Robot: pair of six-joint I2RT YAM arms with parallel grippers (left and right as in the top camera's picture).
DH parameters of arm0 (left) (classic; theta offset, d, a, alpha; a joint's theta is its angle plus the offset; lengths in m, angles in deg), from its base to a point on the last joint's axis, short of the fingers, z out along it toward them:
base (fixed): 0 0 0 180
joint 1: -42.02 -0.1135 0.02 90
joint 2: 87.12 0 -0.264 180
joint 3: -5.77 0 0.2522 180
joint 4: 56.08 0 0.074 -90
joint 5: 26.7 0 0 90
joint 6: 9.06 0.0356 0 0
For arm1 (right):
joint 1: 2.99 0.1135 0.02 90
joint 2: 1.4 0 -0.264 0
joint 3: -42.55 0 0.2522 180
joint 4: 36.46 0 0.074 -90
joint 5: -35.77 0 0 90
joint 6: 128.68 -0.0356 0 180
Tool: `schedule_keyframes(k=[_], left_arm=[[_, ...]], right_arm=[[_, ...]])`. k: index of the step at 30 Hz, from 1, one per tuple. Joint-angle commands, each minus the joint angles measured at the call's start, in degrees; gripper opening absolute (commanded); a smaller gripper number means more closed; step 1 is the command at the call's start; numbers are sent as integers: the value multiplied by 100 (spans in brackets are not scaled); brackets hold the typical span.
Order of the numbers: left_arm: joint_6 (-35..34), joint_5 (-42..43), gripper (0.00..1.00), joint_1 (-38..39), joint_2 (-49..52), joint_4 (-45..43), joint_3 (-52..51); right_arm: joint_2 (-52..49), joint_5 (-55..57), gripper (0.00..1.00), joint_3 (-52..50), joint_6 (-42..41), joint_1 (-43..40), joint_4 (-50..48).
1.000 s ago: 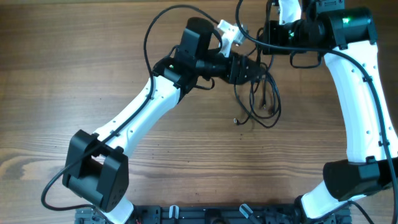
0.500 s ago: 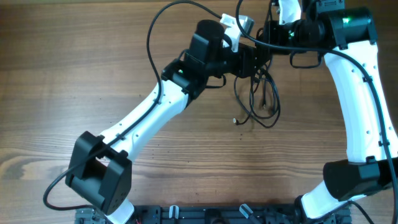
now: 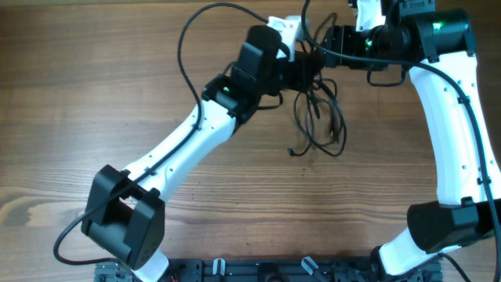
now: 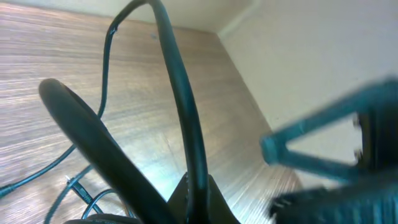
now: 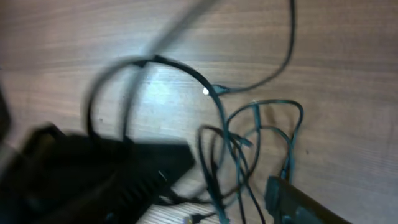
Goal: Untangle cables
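Observation:
The cables (image 3: 319, 119) are thin black cords in a loose tangle at the upper middle of the wooden table, with one plug end (image 3: 291, 151) trailing to the lower left. My left gripper (image 3: 307, 69) sits at the top of the tangle. In the left wrist view my left gripper (image 4: 198, 200) is shut on a black cable strand (image 4: 180, 93) that rises between the jaws. My right gripper (image 3: 327, 43) is just up and right of it. In the right wrist view my right gripper (image 5: 205, 199) is open, with cable loops (image 5: 233, 149) hanging between its spread fingers (image 5: 298, 202).
A thick black arm wire (image 3: 186, 39) arcs over the left arm's upper part. The two gripper heads are nearly touching at the table's far edge. The arm bases stand at the front left (image 3: 125, 219) and front right (image 3: 446, 223).
My left gripper has closed on a cable strand. My right gripper has gone from shut to open. The tangle has shifted slightly up and left.

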Motion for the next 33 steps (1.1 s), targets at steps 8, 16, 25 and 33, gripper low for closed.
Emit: schedule_keyframes(k=[8, 16, 25, 33], left_arm=[[-1716, 1191, 4, -911, -382, 11, 70], [-1897, 2179, 4, -1327, -382, -87, 70], [-1987, 2500, 4, -1377, -382, -83, 70], [-1049, 1154, 4, -1386, -382, 1292, 70]], right_arm=[[-28, -933, 75, 28, 1840, 13, 184], [-503, -1558, 56, 0, 2813, 293, 474], [-938, -743, 15, -310, 2260, 393, -81], [-479, -1023, 4, -166, 1897, 111, -146]])
